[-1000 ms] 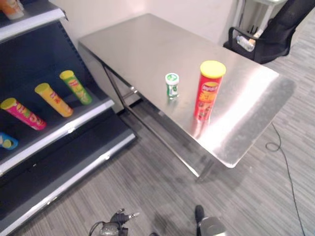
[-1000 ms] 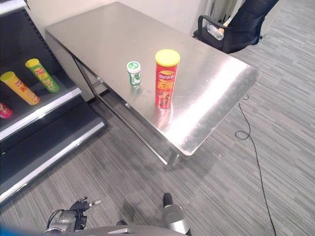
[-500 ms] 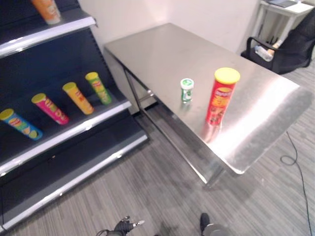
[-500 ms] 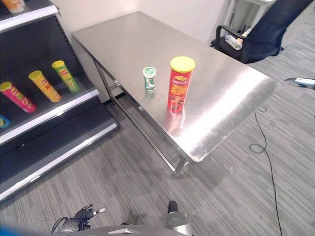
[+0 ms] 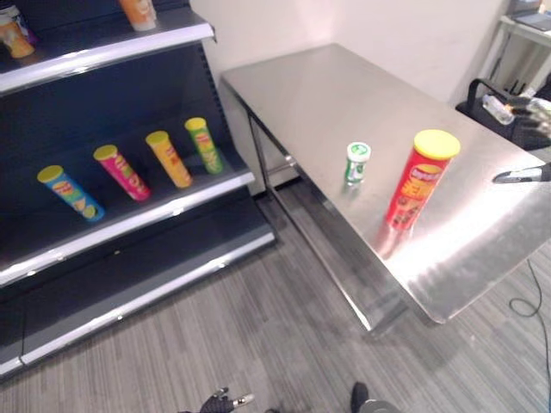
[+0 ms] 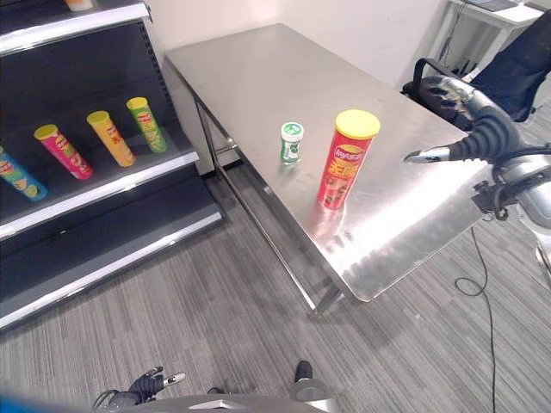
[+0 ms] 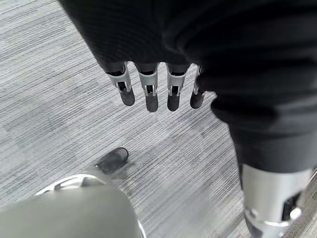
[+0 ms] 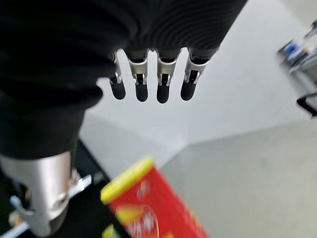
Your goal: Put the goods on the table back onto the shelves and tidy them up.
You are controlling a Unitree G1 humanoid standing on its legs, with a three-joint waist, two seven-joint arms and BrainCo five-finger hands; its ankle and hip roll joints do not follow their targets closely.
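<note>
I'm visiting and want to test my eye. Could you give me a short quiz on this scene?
1. True or false: the red can stands upright on the table.
2. Which is taller, the red can or the green bottle?
3. The right robot hand is: A) holding the can, B) open, beside the can, C) on the shelf.

Key: 1 true; 2 the red can; 3 B.
</note>
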